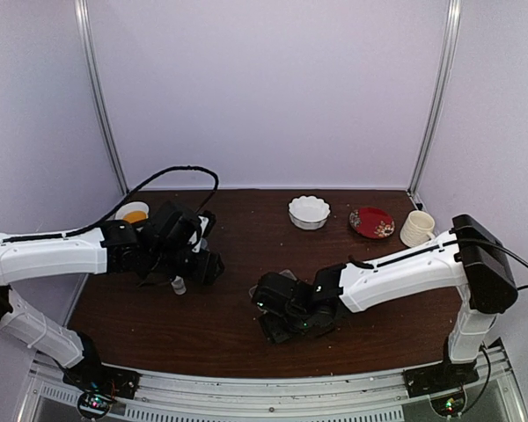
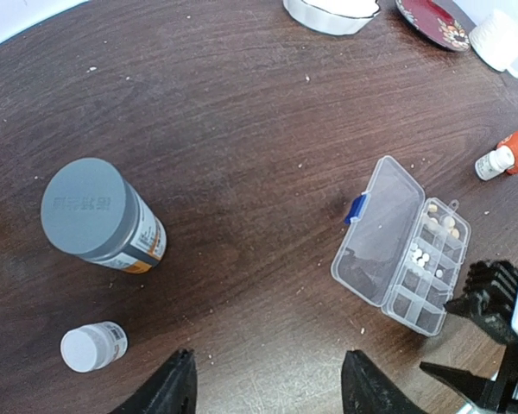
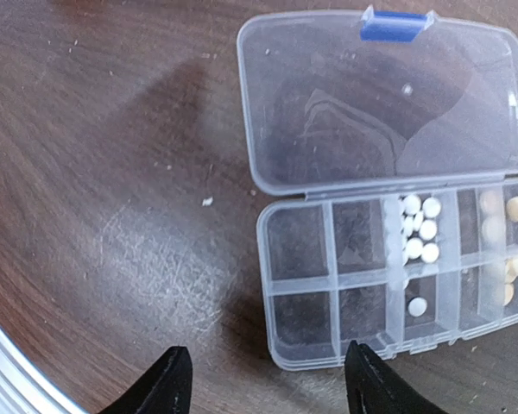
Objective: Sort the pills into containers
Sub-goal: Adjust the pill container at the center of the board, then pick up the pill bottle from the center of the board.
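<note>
The white pills (image 3: 428, 229) and tan pills (image 3: 516, 207) are sitting in the clear pill box (image 3: 326, 259), which is lying open on the worktop (image 3: 112, 172) just ahead of the right hand (image 3: 268, 379). That hand is hanging wide and empty. The left hand (image 2: 272, 384) is too.

The left arm (image 1: 53, 251) stretches from the left side toward the middle, with its wrist tipped downward. The right arm (image 1: 405, 268) reaches from the right side to the near middle, its wrist also angled down. The left gripper (image 2: 272, 388) has its fingers spread and empty. The right gripper (image 3: 268, 388) is likewise parted and holds nothing.
</note>
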